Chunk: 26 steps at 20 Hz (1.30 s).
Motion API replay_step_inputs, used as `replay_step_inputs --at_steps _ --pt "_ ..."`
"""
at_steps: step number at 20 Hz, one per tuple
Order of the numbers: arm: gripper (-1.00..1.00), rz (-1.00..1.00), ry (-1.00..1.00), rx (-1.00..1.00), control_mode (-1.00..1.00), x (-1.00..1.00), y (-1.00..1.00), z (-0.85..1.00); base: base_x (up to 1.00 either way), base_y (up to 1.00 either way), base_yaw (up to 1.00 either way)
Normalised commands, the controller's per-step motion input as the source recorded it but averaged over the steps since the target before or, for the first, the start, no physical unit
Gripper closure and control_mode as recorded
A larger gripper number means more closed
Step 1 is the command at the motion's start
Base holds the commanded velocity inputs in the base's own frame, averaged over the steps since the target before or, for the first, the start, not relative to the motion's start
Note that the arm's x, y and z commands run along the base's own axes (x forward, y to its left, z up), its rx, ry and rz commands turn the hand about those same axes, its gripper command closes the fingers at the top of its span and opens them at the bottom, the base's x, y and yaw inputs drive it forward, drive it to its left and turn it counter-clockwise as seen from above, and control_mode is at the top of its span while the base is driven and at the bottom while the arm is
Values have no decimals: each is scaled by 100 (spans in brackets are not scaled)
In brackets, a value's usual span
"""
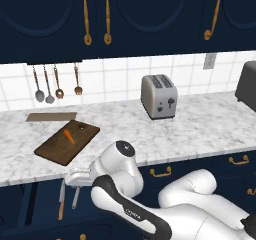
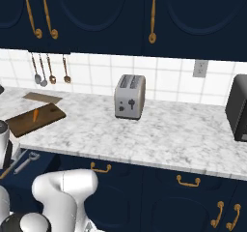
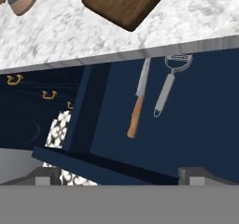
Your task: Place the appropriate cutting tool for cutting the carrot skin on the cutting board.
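Peeler [image 3: 167, 82] lies at 3 o'clock of the knife [image 3: 138, 101], seemingly inside an open drawer [image 3: 186, 125]; gripper [image 3: 119, 174] jaws spread apart.

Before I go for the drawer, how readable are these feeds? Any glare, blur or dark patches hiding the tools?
Hand view: sharp, no glare; the peeler and knife stand out against the dark blue drawer.
Left base view: drawer in shade below the counter, tools dim and partly behind the arm.
Right base view: even light, peeler small at the left edge; cutting board and carrot clear.
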Motion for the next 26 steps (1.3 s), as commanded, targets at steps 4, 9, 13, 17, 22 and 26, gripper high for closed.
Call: replay_step_inputs --at_steps 4,9,13,17,22,26 --pt "-100 -4 10 -5 -100 0 0 -46 0 0 0" --pt "-100 -6 8 -15 -100 0 0 -52 0 0 0" --pt "-100 -2 4 -6 -100 0 0 -25 0 0 0" --pt "-100 0 1 0 -100 23 0 -10 0 0 0" --pt "-100 0 2 0 -100 48 -10 -13 0 0 0" --pt "-100 0 0 0 -100 0 0 0 0 0 0"
